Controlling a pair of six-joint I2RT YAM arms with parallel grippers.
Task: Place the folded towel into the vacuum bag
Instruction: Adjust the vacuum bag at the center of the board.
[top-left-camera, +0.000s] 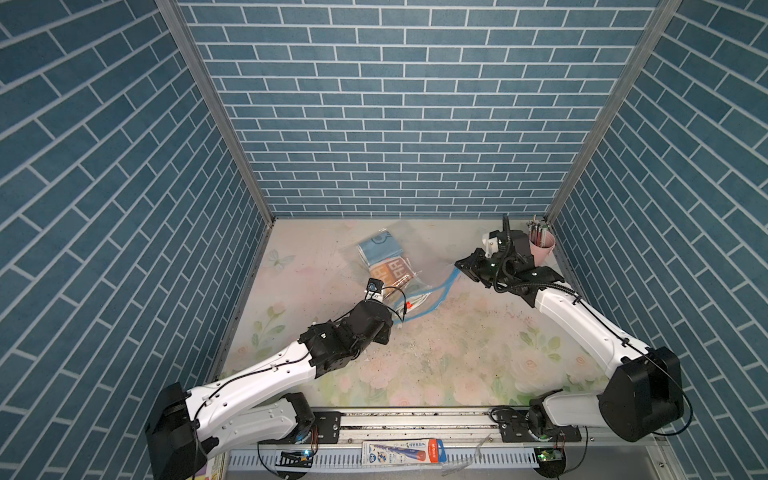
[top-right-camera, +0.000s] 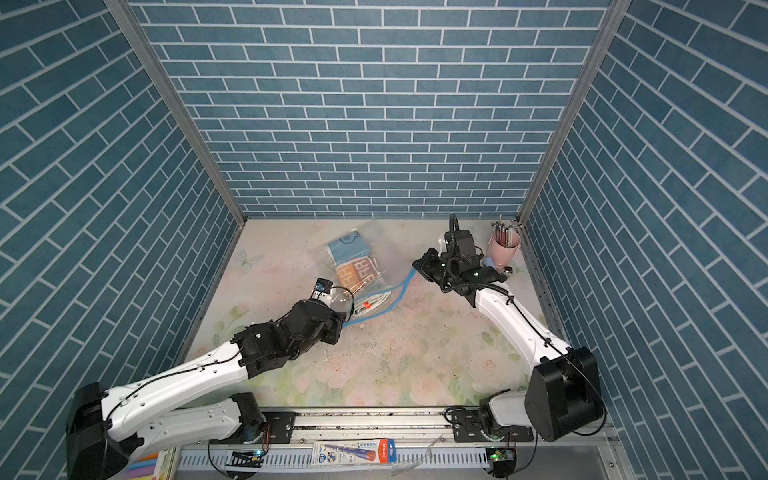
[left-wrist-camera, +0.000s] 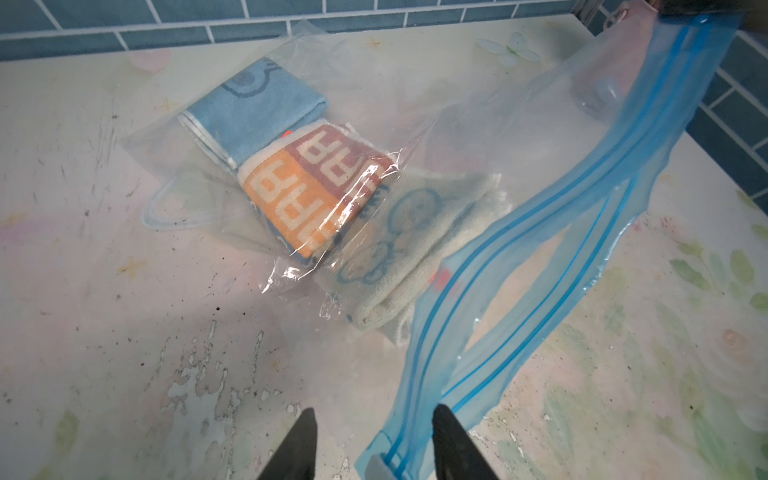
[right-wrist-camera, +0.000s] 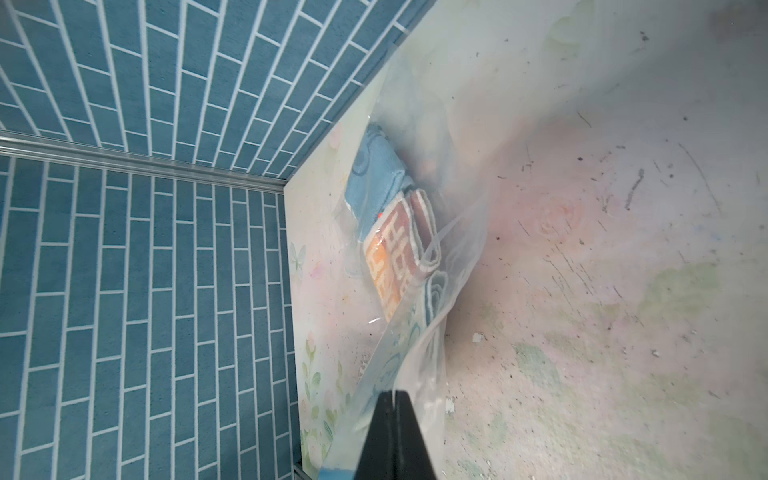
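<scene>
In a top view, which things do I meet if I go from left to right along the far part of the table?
butterfly print → blue towel inside the vacuum bag → right gripper → pink cup

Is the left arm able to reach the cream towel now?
Likely yes: the open left claw faces the cream towel, with only the vacuum bag's blue zip strip partly between.

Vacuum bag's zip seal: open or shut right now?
Open. In the left wrist view the vacuum bag shows its two blue zip strips bowed apart, a wide gap between them; right gripper pinches one end.
</scene>
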